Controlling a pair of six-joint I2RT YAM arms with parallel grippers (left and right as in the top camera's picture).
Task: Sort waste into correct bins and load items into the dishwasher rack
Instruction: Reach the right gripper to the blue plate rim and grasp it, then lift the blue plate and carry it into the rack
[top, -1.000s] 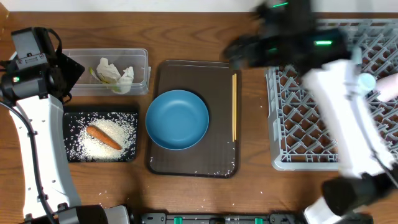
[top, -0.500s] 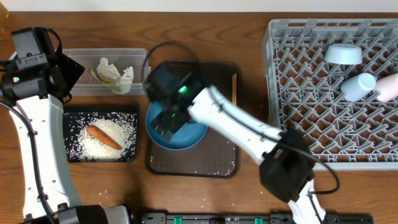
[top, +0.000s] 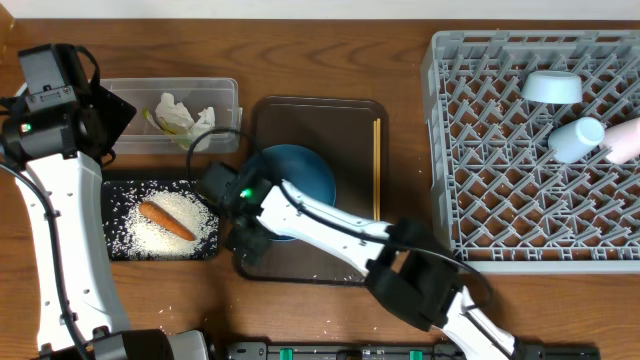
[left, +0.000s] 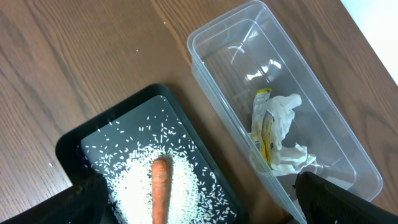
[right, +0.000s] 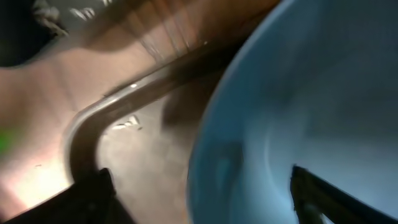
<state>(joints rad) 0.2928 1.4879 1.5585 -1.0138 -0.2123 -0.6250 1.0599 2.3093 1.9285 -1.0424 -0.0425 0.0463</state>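
The large blue plate (top: 300, 172) lies on the brown serving tray (top: 310, 262). My right gripper (top: 247, 230) is low at the plate's left edge. In the right wrist view its open fingers (right: 199, 199) straddle the plate's rim (right: 311, 93). The wooden chopsticks (top: 377, 170) lie on the tray's right side. The carrot (top: 165, 220) and rice (top: 190, 205) are in the black tray (top: 113, 185). Tissue (top: 180, 115) and the snack wrapper (left: 264, 127) lie in the clear tub (top: 225, 95). My left gripper (top: 105, 115) is open and empty above the bins.
The grey rack (top: 480, 200) at the right holds the small bowl (top: 552, 87), the light-blue cup (top: 577, 138) and a pale cup (top: 625, 140) at the frame edge. A few rice grains (top: 340, 272) lie on the brown tray's front.
My right arm swung from over the rack leftward across the brown tray and came down at the plate's left edge. The left arm has not moved.
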